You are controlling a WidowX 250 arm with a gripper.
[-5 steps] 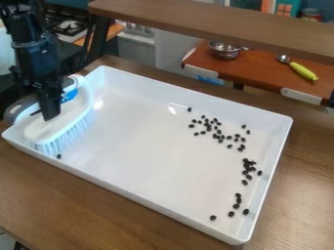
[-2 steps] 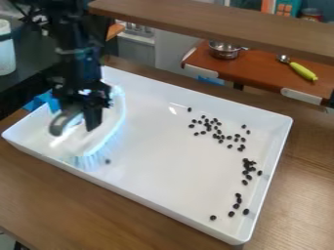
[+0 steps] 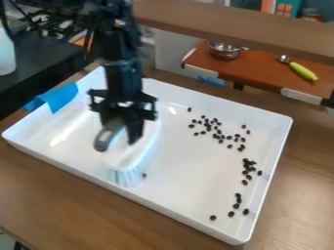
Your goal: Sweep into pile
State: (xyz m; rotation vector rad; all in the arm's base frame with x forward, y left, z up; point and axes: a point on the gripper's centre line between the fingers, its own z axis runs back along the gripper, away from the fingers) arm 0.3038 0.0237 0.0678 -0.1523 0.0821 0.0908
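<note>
Centrally, a white brush (image 3: 134,157) lies over the left half of a white tray (image 3: 186,183), its pale bristles (image 3: 126,177) pointing down toward the tray floor and toward the near wall. The black gripper (image 3: 125,129) hangs above it from the top of the camera view, with its jaws closed around the brush's grey handle (image 3: 108,135); both arm and brush are slightly blurred. A single dark bean (image 3: 145,175) lies just beside the bristles, on their right; from this angle, contact between the two cannot be determined. The remaining dark beans occupy the right half of the tray: a loose scatter (image 3: 209,126) toward the far wall, a denser clump (image 3: 248,166) near the right wall, and a short, spaced string (image 3: 238,200) toward the near right corner. Blue tape (image 3: 60,96) is folded over the tray's left rim. The tray rests on a brown wooden surface (image 3: 62,207). Behind it, a wooden shelf (image 3: 235,22) crosses the upper part of the view, and a reddish-brown board (image 3: 258,73) bears a metal pot (image 3: 224,51) and a utensil with a yellow-green handle (image 3: 302,72).
</note>
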